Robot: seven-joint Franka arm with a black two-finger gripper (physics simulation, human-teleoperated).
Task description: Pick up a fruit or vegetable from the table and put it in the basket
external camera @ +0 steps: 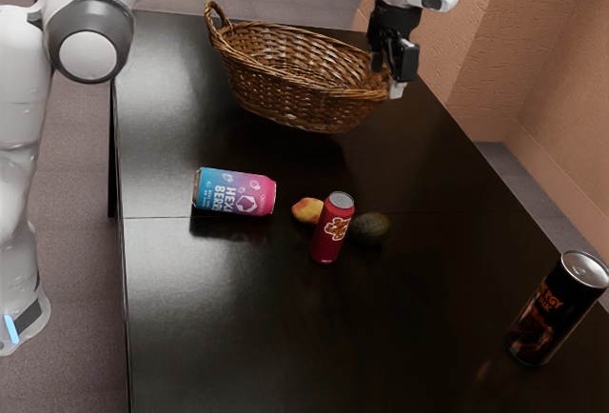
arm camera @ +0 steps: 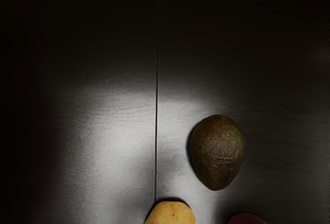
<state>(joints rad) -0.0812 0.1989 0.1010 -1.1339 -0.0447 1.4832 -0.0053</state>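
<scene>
Step in hand: judged to be the approach, ahead of the pick. The task's candidates, a dark green-brown, rough-skinned avocado [arm camera: 217, 152] and a smooth yellow fruit or vegetable with a reddish patch [external camera: 307, 210], both rest on the table [external camera: 219, 327], outside the basket. Either would satisfy the task. The black two-finger gripper [external camera: 392, 82] is raised, in line with the basket's rim in the exterior view; its depth relative to that rim cannot be established. State of the jaws: cannot be determined from these pictures.

Next move, as judged: select one item, bring the hand over it, and descend with the jaws spread about it. The upright red metal can [external camera: 330, 232] stands close to both items and could be knocked; the avocado seems to offer the more exposed side, away from the can. Its rounded skin may roll if met off-centre.

Containers: the brown woven wicker basket [external camera: 290, 89] sits upright with a loop handle, its mouth open; wickerwork is visible inside, and neither item is within. A blue-and-pink printed can [external camera: 234, 192] lies on its side. A tall black can with orange lettering [external camera: 554, 310] stands well apart. The contents of the cans cannot be verified.
</scene>
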